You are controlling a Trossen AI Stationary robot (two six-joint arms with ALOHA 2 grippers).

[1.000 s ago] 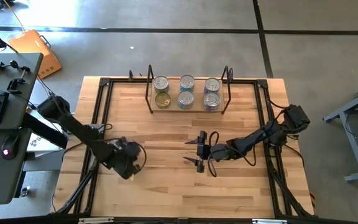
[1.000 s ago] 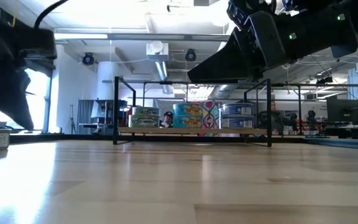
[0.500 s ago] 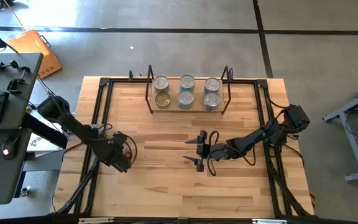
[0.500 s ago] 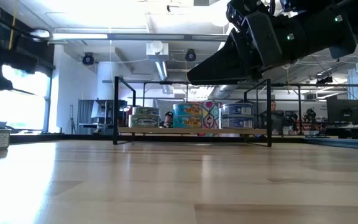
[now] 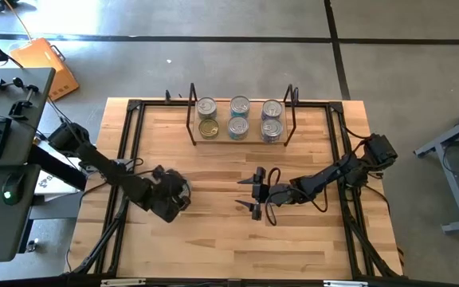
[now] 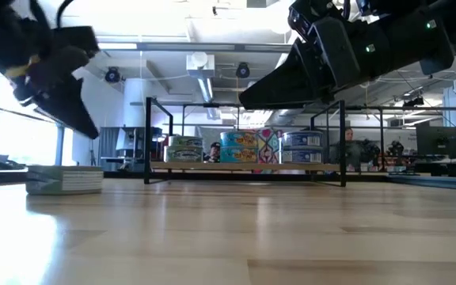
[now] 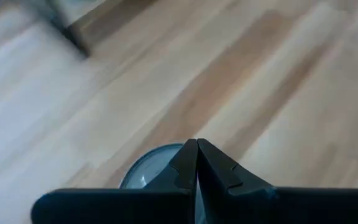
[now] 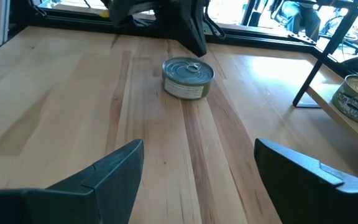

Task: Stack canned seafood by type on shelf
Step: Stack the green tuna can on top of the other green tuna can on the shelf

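On the table, a short silver-lidded round can (image 8: 188, 78) sits upright.

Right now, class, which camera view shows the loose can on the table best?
The right wrist view: the loose can shows whole, lid and side. The low view gives its side only, the left wrist view a sliver, and the high view hides it.

the wooden table (image 5: 213, 239) carries a shelf (image 5: 240, 140) of tins (image 5: 239, 116) and one loose tin (image 8: 188, 78).

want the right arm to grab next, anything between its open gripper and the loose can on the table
Nothing visible on the bare wood between the right gripper and the loose can. The shut left gripper hangs just over that can, though, crowding it.
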